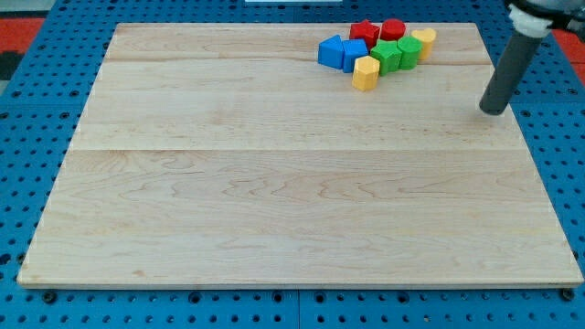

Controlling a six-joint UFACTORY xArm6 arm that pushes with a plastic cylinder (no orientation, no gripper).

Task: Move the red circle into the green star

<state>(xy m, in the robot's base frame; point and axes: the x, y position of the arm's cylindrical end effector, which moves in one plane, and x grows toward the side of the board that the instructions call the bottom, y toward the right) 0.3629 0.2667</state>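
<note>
My tip (494, 111) touches no block

I see a pale wooden board (274, 183) with fine lengthwise grain, on a blue pegboard (37, 110) dotted with dark holes. The clustered blocks: red circle (393, 29), red star (365, 33), green star (387, 55), green circle (409, 49), two blue blocks (342, 53), yellow pieces (366, 73). My tip (493, 111) is dark grey

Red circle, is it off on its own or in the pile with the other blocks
In the pile. The red circle sits at the cluster's top edge, against the green star. My tip is apart, toward the view's right.
</note>
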